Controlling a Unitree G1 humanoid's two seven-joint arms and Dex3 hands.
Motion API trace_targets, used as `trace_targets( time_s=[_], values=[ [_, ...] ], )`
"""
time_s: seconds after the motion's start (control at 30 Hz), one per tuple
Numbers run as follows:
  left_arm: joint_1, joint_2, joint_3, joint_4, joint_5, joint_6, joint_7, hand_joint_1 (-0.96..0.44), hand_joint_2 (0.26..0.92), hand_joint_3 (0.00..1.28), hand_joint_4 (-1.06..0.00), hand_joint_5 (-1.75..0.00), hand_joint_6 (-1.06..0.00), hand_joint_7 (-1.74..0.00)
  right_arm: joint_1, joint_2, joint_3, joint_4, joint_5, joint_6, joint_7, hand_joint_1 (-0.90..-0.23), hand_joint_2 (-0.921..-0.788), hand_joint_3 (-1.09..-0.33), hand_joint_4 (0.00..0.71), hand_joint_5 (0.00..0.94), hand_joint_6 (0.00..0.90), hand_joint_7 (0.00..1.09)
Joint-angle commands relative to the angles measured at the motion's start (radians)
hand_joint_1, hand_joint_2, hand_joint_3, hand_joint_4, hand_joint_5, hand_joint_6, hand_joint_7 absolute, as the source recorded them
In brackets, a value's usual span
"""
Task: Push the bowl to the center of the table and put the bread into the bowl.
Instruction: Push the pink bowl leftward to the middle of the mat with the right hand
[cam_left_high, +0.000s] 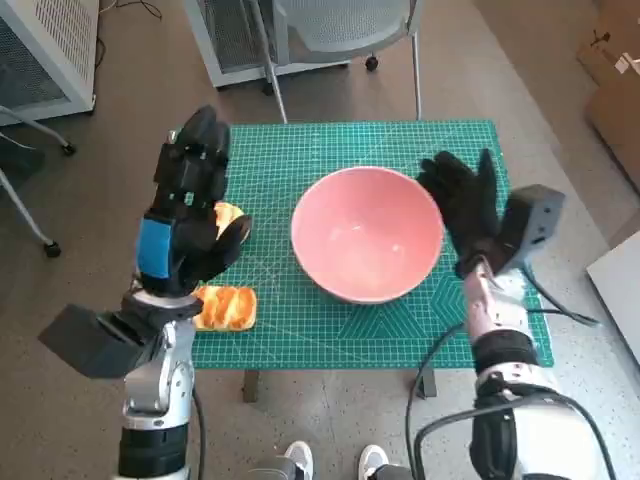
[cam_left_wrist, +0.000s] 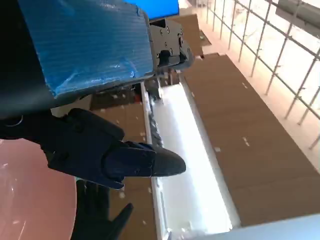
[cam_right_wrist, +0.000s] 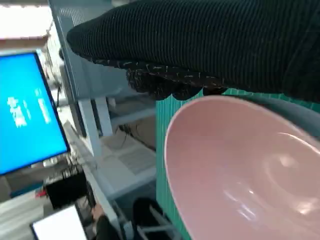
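The table (cam_left_high: 300, 340), covered by a green cutting mat (cam_left_high: 300, 190), is the largest item in view, with a chair (cam_left_high: 340, 30) standing beyond its far edge. The pink bowl (cam_left_high: 367, 233) sits upright and empty at about the middle of the mat, perhaps slightly right of centre; on this evidence the pushing step is judged complete or very nearly so. The right hand (cam_left_high: 465, 205), in its black glove, lies flat against the bowl's right rim with the fingers extended toward the far side, holding nothing; the right wrist view confirms the glove close over the rim. The left hand (cam_left_high: 190, 215), blue tape across its back, hovers above the left part of the mat, fingers spread and loosely curved, with nothing visibly in its grasp; the left wrist view shows only the fingers over open space and a sliver of the bowl. The bread (cam_left_high: 225, 307) lies on the mat at the near left, well apart from the bowl, partly hidden beneath the left hand and wrist. A second orange-yellow item (cam_left_high: 228, 215) shows just behind the left hand's fingers; it is another piece of bread. Outstanding work, as judged: the left hand must descend onto the bread, take hold of it, carry it right to the bowl and release it inside.
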Motion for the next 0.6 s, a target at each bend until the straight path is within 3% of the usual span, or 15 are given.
trace_targets(
  time_s=[0.03,0.3,0.6],
  values=[
    [0.029,0.014,0.013,-0.036,0.034,-0.025,0.023,-0.59,0.921,0.23,-0.05,-0.01,0.00,-0.52,-0.005,0.024,-0.003,0.015,-0.002,0.033,0.000,-0.575,-0.921,-0.827,0.200,0.005,0.324,0.01],
    [0.066,0.023,0.030,-0.053,0.059,-0.045,0.046,-0.64,0.921,0.25,-0.06,-0.01,0.00,-0.50,-0.018,0.044,-0.001,0.022,-0.011,0.049,0.009,-0.614,-0.921,-0.749,0.239,0.017,0.365,0.03],
    [0.102,0.032,0.045,-0.074,0.070,-0.060,0.068,-0.64,0.921,0.26,-0.07,-0.01,0.00,-0.49,-0.059,0.015,0.008,0.004,-0.015,0.020,0.050,-0.612,-0.921,-0.751,0.246,0.013,0.361,0.02]
  ],
)
